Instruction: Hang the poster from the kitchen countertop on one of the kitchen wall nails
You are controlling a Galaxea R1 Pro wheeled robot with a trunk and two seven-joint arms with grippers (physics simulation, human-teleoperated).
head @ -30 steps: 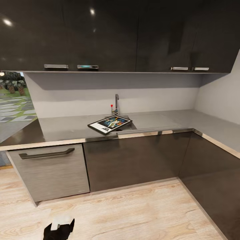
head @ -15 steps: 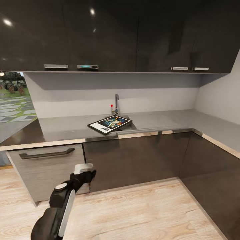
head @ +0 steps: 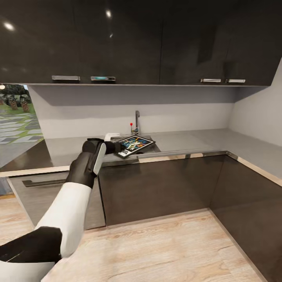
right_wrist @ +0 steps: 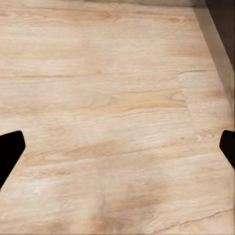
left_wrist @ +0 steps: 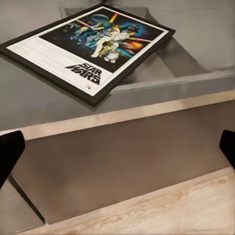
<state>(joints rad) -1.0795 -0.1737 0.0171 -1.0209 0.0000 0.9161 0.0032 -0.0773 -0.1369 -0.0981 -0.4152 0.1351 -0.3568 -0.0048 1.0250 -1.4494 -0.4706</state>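
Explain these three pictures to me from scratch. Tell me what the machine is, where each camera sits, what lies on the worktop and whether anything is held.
This is a simulated wheeled robot with two arms. The wide picture comes from a camera on its head, looking over a kitchen. The white and black limb is its left arm, reaching toward the grey kitchen countertop. The other two pictures come from cameras near each wrist, looking along the fingers.

On the countertop lies a framed Star Wars poster, partly over the sink, in front of the tap.

The left end effector is open, with dark fingertips at the picture's edges, short of the poster. The right end effector is also open, above the wooden floor. Nothing is held.
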